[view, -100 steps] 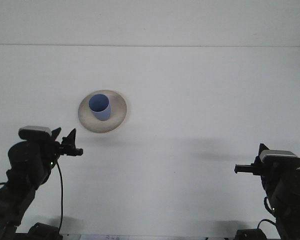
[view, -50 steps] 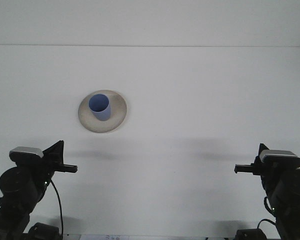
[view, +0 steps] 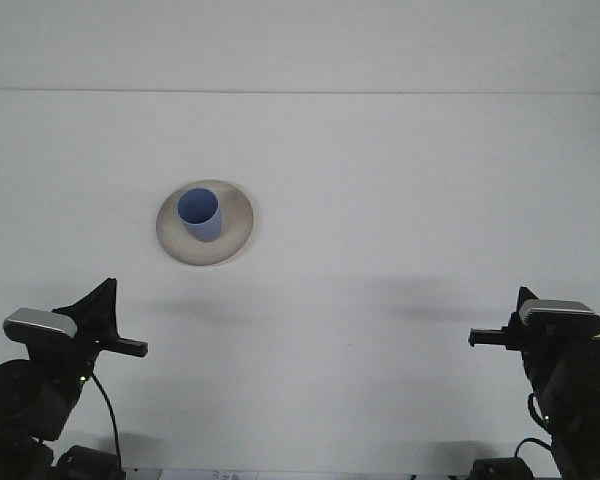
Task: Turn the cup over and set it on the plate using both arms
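Note:
A blue cup [view: 199, 215] stands upright, mouth up, on a beige plate [view: 236, 232] left of the table's centre. My left gripper [view: 123, 325] is low at the front left, well short of the plate. It is closed with nothing between its fingers. My right gripper [view: 485, 338] hangs at the front right, far from the cup and plate, and holds nothing that I can see.
The white table [view: 380, 200] runs back to a pale wall. Both arm bases and a black cable sit at the bottom corners of the view.
My left arm has drawn back and down toward the front left corner, away from the plate. The cup, the plate and the right arm have not moved.

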`<control>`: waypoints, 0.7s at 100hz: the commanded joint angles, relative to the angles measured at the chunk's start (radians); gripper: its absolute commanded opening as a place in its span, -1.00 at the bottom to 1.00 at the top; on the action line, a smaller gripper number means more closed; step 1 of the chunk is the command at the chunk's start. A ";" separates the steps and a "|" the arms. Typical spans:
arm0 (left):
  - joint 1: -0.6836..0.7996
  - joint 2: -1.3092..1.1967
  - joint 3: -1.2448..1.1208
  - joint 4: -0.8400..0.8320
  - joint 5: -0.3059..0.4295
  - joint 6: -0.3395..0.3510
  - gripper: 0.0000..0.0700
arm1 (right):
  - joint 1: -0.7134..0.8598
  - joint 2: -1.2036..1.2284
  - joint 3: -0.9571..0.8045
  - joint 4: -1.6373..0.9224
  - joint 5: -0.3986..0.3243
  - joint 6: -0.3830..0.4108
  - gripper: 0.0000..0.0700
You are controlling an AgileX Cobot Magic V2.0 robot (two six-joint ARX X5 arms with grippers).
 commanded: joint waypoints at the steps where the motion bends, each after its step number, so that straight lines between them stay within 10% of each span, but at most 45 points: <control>1: 0.002 -0.015 -0.047 0.072 -0.005 0.050 -0.96 | 0.001 0.005 0.010 0.011 0.000 0.010 -1.00; 25: 0.031 -0.148 -0.375 0.449 0.000 -0.008 -0.96 | 0.001 0.005 0.010 0.011 0.000 0.010 -1.00; 70: 0.119 -0.389 -0.651 0.467 0.000 -0.060 -0.96 | 0.001 0.005 0.011 0.011 0.000 0.010 -1.00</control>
